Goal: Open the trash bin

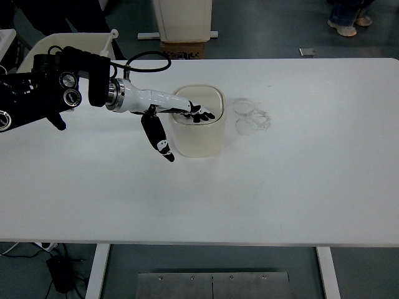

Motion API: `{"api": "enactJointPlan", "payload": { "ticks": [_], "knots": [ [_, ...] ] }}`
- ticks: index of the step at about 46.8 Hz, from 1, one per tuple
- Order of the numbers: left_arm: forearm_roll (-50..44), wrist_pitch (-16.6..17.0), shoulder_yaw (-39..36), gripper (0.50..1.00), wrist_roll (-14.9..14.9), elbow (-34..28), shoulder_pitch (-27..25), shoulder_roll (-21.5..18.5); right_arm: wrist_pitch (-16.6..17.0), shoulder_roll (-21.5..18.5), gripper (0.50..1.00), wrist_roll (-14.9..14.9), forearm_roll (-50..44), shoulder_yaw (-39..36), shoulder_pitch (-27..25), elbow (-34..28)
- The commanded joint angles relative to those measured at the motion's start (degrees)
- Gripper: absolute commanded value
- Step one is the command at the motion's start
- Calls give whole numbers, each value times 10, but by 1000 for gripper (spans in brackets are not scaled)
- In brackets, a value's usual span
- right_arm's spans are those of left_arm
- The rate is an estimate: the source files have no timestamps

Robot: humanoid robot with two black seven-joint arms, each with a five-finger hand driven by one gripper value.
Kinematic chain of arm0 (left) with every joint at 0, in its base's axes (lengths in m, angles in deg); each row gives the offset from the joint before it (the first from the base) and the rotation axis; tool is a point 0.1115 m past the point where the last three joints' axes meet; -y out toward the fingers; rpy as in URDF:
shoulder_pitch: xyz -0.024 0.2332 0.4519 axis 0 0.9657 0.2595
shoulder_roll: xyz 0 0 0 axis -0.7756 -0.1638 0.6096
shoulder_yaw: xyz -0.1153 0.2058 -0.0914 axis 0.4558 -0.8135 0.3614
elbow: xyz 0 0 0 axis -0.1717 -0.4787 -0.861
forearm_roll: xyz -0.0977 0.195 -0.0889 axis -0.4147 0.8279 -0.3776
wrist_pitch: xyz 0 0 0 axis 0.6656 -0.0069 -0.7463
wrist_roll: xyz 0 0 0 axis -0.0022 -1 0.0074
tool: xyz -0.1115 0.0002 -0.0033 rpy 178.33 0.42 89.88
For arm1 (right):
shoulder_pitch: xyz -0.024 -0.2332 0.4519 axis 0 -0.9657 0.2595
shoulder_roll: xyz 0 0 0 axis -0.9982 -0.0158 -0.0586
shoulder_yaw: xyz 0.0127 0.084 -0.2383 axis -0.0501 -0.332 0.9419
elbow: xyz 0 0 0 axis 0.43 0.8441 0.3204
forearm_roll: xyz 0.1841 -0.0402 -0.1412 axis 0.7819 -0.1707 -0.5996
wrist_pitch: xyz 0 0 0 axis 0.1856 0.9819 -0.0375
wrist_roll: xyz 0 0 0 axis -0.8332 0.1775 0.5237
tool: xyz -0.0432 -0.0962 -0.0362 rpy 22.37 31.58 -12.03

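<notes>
A small cream trash bin [198, 136] with a rounded square lid [209, 98] stands on the white table [249, 187], a little left of centre. My left hand [187, 121] reaches in from the left. Its four fingers [198, 114] lie flat on top of the lid near its front, over the spot where a black button showed before. The thumb [159, 140] hangs down apart, left of the bin's wall. The hand holds nothing. The lid looks level and closed. The right arm is out of view.
Faint ring marks [251, 115] lie on the table just right of the bin. A cardboard box [182, 50] and a white unit stand on the floor beyond the far edge. A person's feet [346, 23] show at top right.
</notes>
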Motion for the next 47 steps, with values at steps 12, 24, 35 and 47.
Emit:
{"api": "enactJointPlan", "payload": {
  "ticks": [12, 24, 35, 47],
  "knots": [
    [-11, 1, 3, 1000, 0, 1, -27, -4, 0, 0, 993, 0, 0, 0, 0, 0],
    [-112, 6, 26, 1000, 1, 7, -55, -17, 0, 0, 993, 0, 0, 0, 0, 0],
    [-183, 47, 74, 1000, 5, 14, -32, -29, 0, 0, 993, 0, 0, 0, 0, 0],
    [-260, 84, 152, 1000, 8, 67, 23, -28, 0, 0, 993, 0, 0, 0, 0, 0]
  ]
}}
